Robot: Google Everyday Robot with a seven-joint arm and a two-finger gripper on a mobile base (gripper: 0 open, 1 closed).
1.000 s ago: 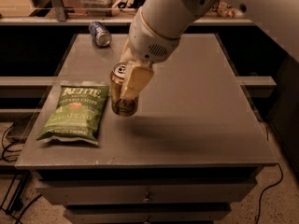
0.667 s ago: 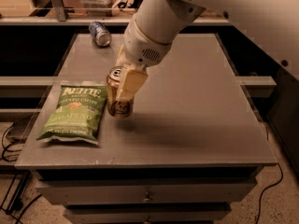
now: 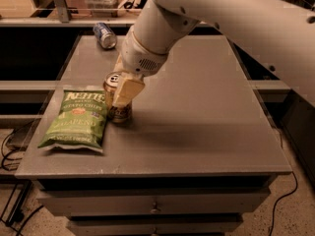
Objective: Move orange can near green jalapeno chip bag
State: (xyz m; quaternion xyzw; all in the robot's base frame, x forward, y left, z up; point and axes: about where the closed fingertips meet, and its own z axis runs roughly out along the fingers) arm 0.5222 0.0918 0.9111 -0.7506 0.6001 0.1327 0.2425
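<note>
The orange can (image 3: 117, 103) stands upright on the grey table (image 3: 197, 117), right beside the right edge of the green jalapeno chip bag (image 3: 78, 118), which lies flat at the front left. My gripper (image 3: 122, 91) reaches down from the upper right and is opening around the can, one pale finger (image 3: 126, 91) across its front side. The can's silver top (image 3: 113, 78) shows to the left of the finger. The far finger is hidden behind the can.
A blue can (image 3: 105, 35) lies on its side at the table's back left corner. My white arm (image 3: 231, 18) crosses the upper right. Shelving with boxes stands behind the table. Drawers sit under the table top. Cables lie on the floor at the left and right.
My gripper has carried the orange can left and down, from just off the bag to standing on the table next to its right edge.
</note>
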